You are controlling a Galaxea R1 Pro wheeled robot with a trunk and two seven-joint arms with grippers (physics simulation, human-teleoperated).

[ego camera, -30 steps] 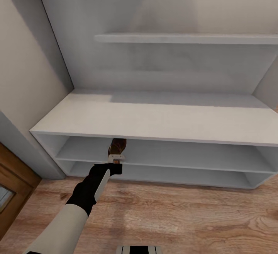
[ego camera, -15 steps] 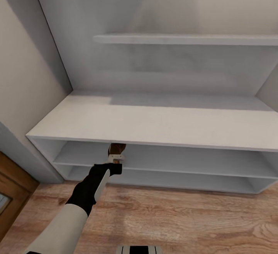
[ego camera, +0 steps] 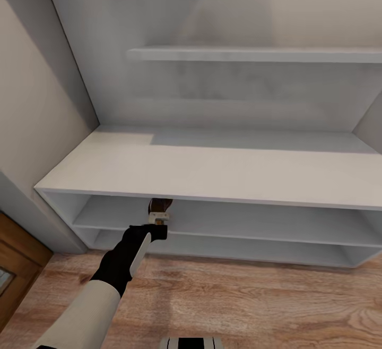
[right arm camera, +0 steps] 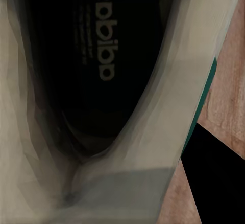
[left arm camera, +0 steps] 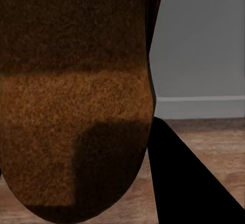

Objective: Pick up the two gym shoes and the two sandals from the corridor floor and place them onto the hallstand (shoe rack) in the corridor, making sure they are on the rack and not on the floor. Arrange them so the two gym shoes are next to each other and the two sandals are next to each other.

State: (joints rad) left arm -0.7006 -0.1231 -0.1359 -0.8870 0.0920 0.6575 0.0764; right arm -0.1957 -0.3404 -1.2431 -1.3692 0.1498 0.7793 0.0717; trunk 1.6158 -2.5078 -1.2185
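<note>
The hallstand (ego camera: pixel 212 171) is a wide, low, light-grey unit with two open shelf rows. My left gripper (ego camera: pixel 158 222) reaches to the front of its upper shelf row, shut on a dark brown sandal (ego camera: pixel 161 205). The sandal's top is hidden under the hallstand's top board. Its tan footbed (left arm camera: pixel 76 106) looms close in the left wrist view, beside one black finger (left arm camera: pixel 189 188). In the right wrist view a white gym shoe (right arm camera: pixel 168 101) with a green stripe and dark inside sits right at the camera, next to a black finger (right arm camera: pixel 214 173). The right gripper looks shut on it.
A grey wall shelf (ego camera: pixel 254 54) hangs above the hallstand. A beige wall (ego camera: pixel 32 104) closes the left side, with a wooden door (ego camera: pixel 16 264) low down. Wood-plank corridor floor (ego camera: pixel 254 301) lies in front of the hallstand.
The whole view has shifted slightly, so the camera moved. The sandal in my left gripper now sits further under the hallstand's top board.
</note>
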